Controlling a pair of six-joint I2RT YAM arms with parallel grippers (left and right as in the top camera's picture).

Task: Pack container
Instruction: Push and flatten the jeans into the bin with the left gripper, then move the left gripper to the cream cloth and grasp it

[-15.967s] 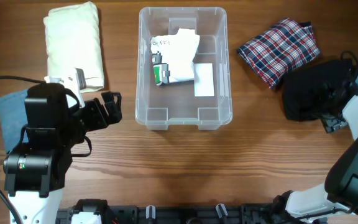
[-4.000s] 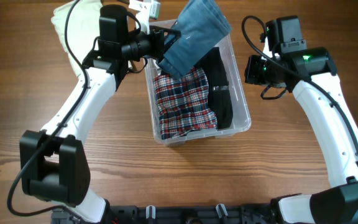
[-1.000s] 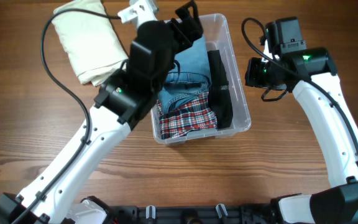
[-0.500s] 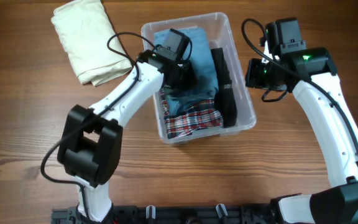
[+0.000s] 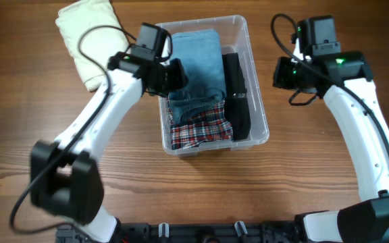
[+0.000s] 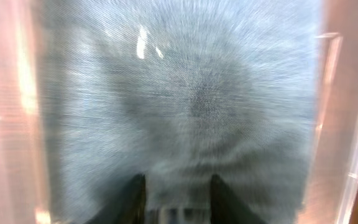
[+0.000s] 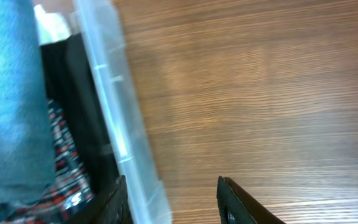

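The clear container [image 5: 256,138] stands mid-table and holds folded blue jeans [image 5: 196,59], a plaid shirt [image 5: 201,127] and a black garment [image 5: 236,94]. My left gripper [image 5: 176,74] hovers over the container's left rim at the edge of the jeans. In the blurred left wrist view its fingers [image 6: 135,194] stand apart above the jeans [image 6: 191,93], with nothing between them. My right gripper [image 5: 279,75] is at the container's right side. It is open over bare wood, just right of the clear wall [image 7: 114,124], which runs close to its left finger [image 7: 118,200].
A folded cream cloth [image 5: 90,37] lies at the back left, behind my left arm. Bare wood [image 7: 260,93] stretches to the right of the container. The black garment [image 7: 73,106] lies just inside the right wall.
My left gripper has drawn back from deep in the container to its left rim, leaving the jeans lying flat. The container has shifted slightly left. My right gripper has moved a little right.
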